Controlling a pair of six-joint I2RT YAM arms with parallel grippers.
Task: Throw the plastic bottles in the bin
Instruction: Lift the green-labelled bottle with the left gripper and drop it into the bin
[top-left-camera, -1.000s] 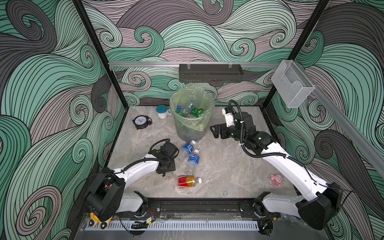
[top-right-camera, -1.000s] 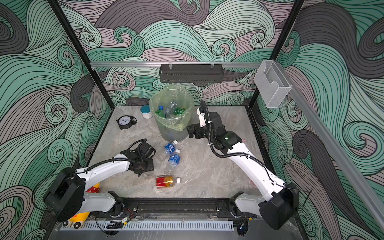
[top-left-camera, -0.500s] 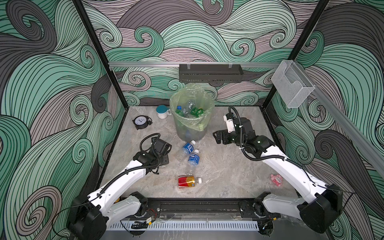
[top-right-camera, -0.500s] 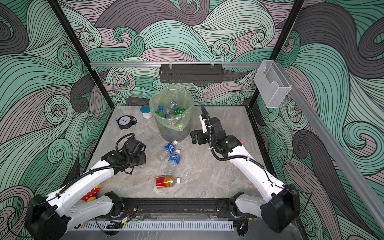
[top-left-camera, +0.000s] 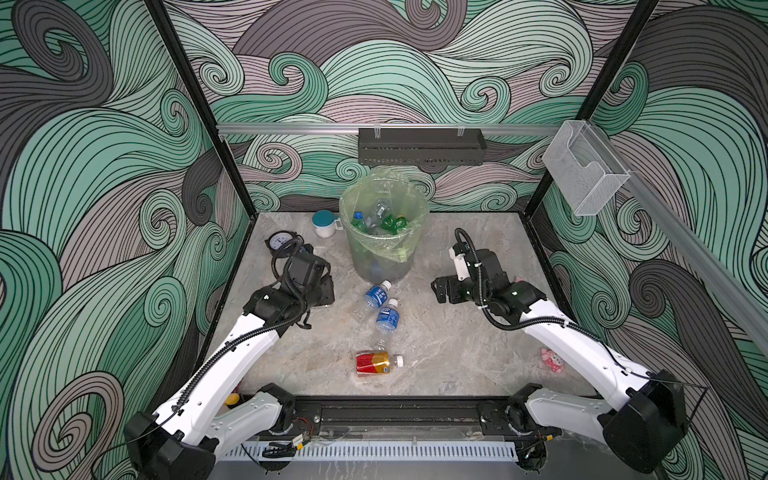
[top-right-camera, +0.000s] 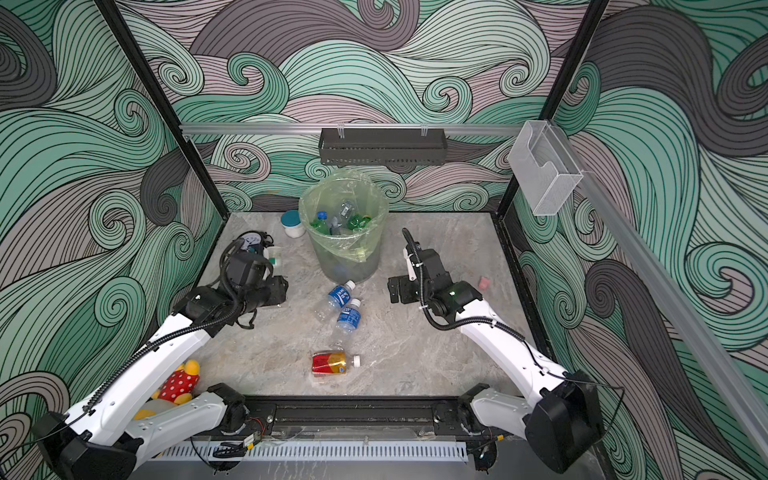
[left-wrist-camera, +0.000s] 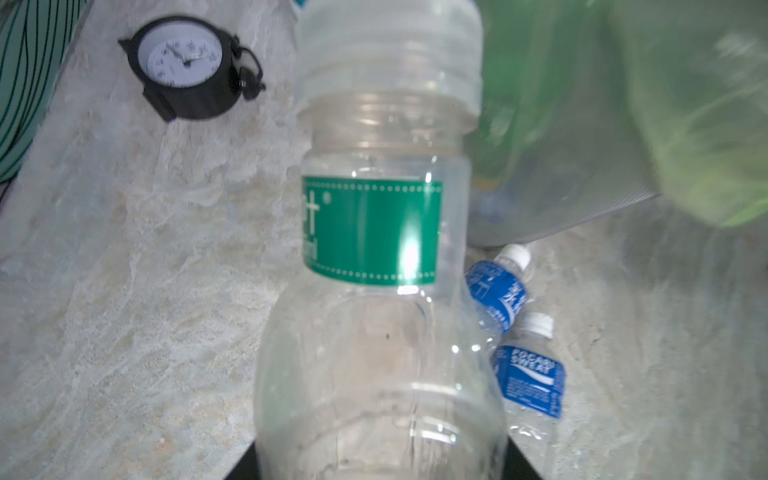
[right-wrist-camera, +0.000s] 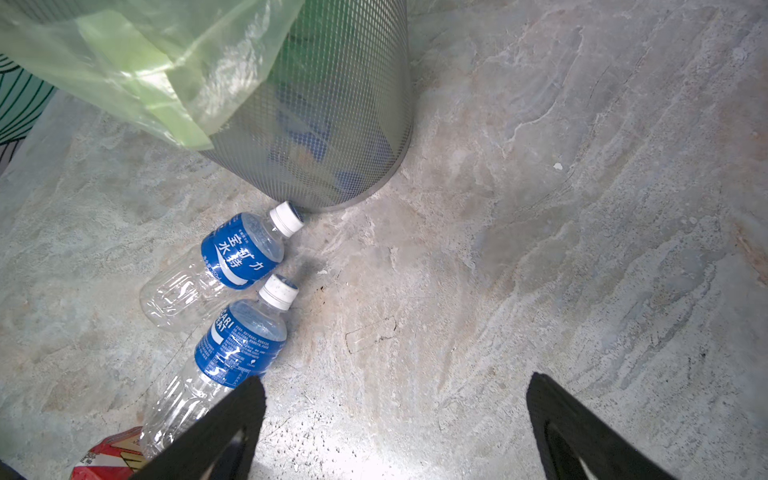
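My left gripper (left-wrist-camera: 380, 457) is shut on a clear plastic bottle (left-wrist-camera: 374, 232) with a green label and a pale cap; it fills the left wrist view, lifted off the table left of the bin (top-left-camera: 374, 266). The bin is a grey mesh bucket lined with a yellow-green bag and holds several bottles. Two blue-labelled bottles (top-left-camera: 376, 296) (top-left-camera: 388, 318) lie in front of the bin, and a red-and-yellow one (top-left-camera: 374, 362) lies nearer the front. My right gripper (right-wrist-camera: 395, 399) is open and empty, right of the blue-labelled bottles (right-wrist-camera: 239, 253).
A black clock (top-left-camera: 279, 242) and a white jar with a teal lid (top-left-camera: 325, 222) stand at the back left. A pink toy (top-left-camera: 550, 359) lies at the right, and a red-and-yellow plush (top-right-camera: 180, 384) at the front left. A clear box (top-left-camera: 584, 174) hangs on the right wall.
The left arm has lifted the green-labelled bottle and carried it back towards the clock. The right gripper has drawn away from the bin towards the front, still open.
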